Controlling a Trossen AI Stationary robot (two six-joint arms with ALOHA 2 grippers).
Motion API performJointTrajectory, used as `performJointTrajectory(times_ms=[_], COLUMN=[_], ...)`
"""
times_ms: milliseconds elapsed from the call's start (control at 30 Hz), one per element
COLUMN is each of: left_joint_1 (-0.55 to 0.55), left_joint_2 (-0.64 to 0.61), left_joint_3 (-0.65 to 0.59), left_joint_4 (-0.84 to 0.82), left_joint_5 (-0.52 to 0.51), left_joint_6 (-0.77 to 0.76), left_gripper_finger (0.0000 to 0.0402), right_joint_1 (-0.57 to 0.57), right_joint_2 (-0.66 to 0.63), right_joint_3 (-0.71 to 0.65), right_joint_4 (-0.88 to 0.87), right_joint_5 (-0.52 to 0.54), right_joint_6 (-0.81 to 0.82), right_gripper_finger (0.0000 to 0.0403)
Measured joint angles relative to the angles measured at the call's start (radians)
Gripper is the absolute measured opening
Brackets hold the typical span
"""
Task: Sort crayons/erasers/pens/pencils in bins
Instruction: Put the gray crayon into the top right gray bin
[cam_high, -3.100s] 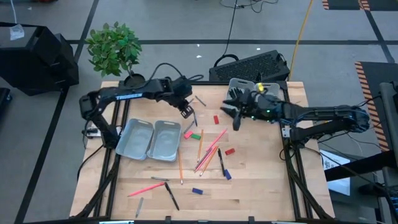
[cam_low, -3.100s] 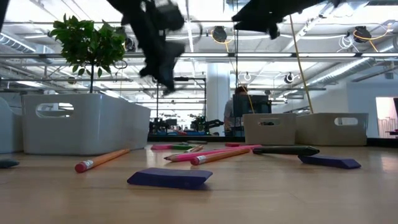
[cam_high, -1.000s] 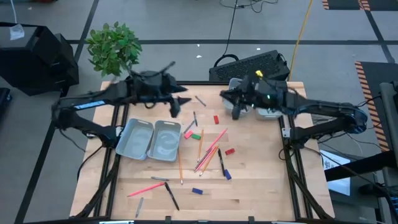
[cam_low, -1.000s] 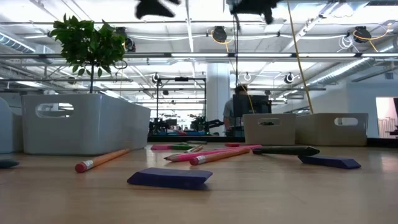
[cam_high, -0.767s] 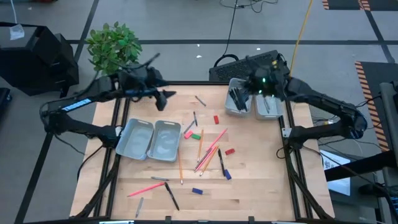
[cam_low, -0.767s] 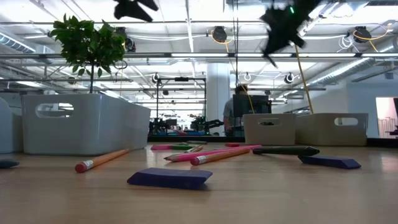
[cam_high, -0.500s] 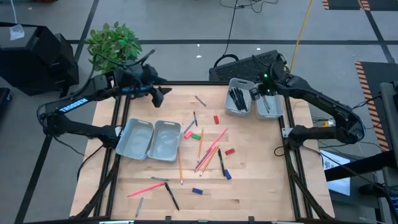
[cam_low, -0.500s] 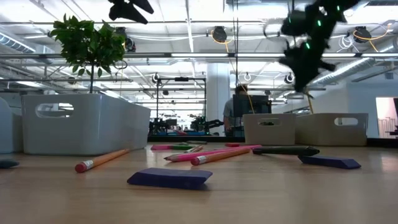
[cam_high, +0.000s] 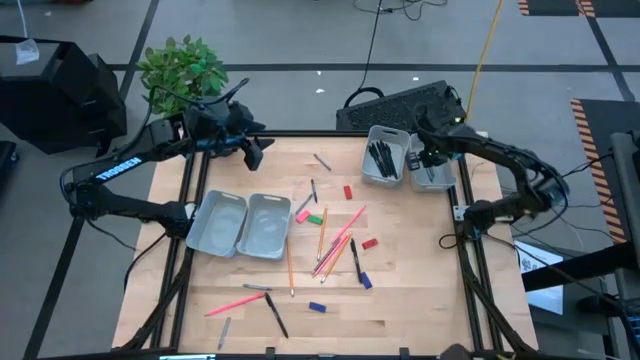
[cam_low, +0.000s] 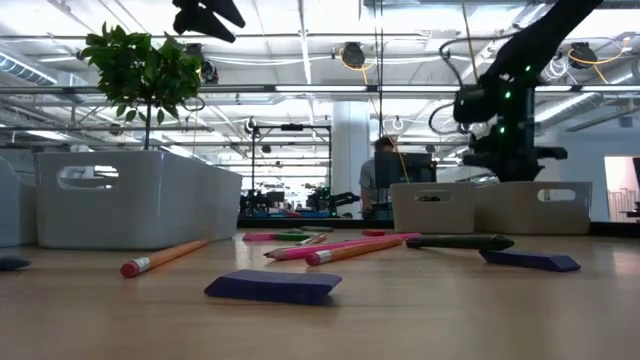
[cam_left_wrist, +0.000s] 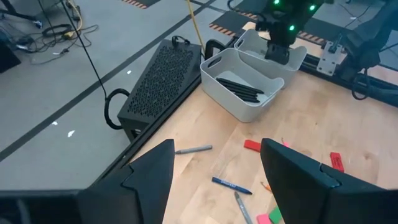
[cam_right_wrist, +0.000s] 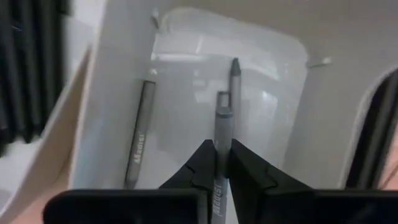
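The right gripper (cam_right_wrist: 217, 163) pinches a slim grey pen (cam_right_wrist: 222, 155) upright over a smooth, pale, round-cornered bin (cam_high: 434, 170) at the table's far right. The left gripper (cam_left_wrist: 217, 168), fingers spread, hangs over the far left corner of the wooden table (cam_high: 400, 290).

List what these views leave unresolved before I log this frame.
- Right-hand bin, high view: the right gripper covers part of it; the right wrist view shows the grey pens inside more clearly.
- Two left bins, low view: tall walls hide whatever is inside.
- Left gripper, low view: cropped by the top edge.
- Person, low view: far off, partly behind a bin.
- Pen lettering, right wrist view: too blurred to read.
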Motion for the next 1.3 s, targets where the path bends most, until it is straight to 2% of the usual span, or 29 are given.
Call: performJointTrajectory(times_ms=[267,400,633,767,867,1000,1100,1300], left_joint_1=[0.0,-0.009,-0.017,-0.017,-0.017,-0.017,-0.017,-0.015], left_joint_2=[0.0,0.0,0.0,0.0,0.0,0.001,0.001,-0.009], left_joint_3=[0.0,0.0,0.0,0.0,0.0,0.0,0.0,0.0], left_joint_4=[-0.017,-0.019,-0.033,-0.033,-0.032,-0.031,-0.031,-0.034], left_joint_5=[0.0,0.0,0.0,0.001,0.014,0.021,0.022,0.024], left_joint_6=[-0.03,-0.042,-0.042,-0.058,-0.081,-0.102,-0.12,-0.135], left_gripper_finger=[0.0244,0.0244,0.0244,0.0244,0.0244,0.0244,0.0244,0.0244], right_joint_1=[-0.002,-0.002,0.018,0.1,0.211,0.394,0.508,0.661], right_joint_2=[0.107,0.103,-0.039,-0.167,-0.224,-0.209,-0.142,0.063], right_joint_3=[0.0,0.0,0.0,0.042,0.126,0.294,0.439,0.722], right_joint_4=[0.014,0.011,-0.016,-0.051,-0.063,-0.074,-0.072,-0.066], right_joint_5=[-0.003,-0.026,-0.028,-0.027,-0.022,0.058,0.104,0.106], right_joint_6=[0.007,0.003,0.003,0.019,0.04,0.062,0.068,0.019], right_gripper_finger=[0.0036,0.0061,0.0133,0.0142,0.0134,0.0122,0.0121,0.0121])
